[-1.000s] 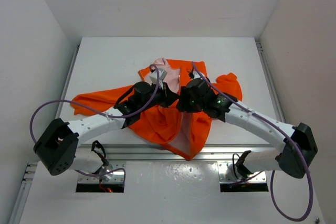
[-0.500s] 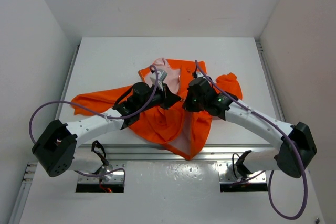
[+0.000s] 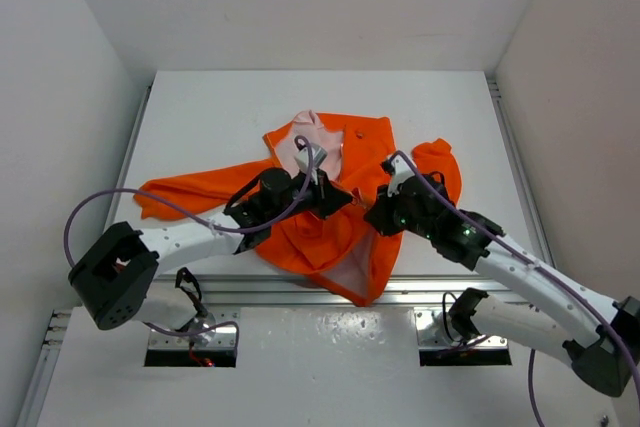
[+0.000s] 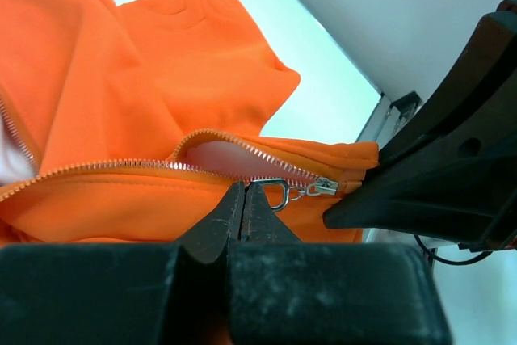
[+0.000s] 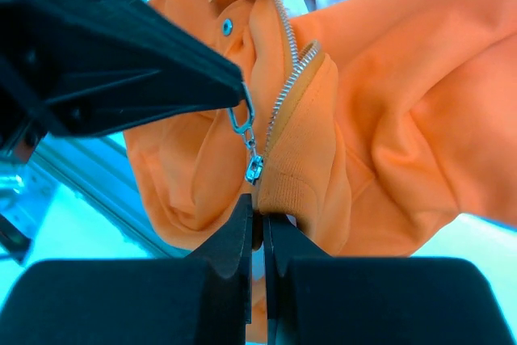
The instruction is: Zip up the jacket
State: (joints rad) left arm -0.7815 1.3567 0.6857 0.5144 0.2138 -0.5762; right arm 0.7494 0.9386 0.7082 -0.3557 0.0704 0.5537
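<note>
Top view: the jacket (image 3: 300, 242) lies rumpled on the table (image 3: 220, 107), with the left hand (image 3: 332, 197) and right hand (image 3: 385, 215) close together at its front. Left wrist: the left hand (image 4: 245, 204) is pinched closed on the zipper pull (image 4: 280, 193). Right wrist: the right hand (image 5: 257, 220) clamps the hem (image 5: 292, 187) just under the slider (image 5: 254, 169).

Left end effector (image 3: 335, 199) and right end effector (image 3: 378, 219) seemingly pinch jacket (image 3: 362, 137).

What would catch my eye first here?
First, the bright orange jacket, rumpled in the middle of the white table. Two arms meet over it. The left hand pinches the small silver zipper pull at the bottom of the open zipper, and the right hand grips the jacket's hem close beside it.
</note>
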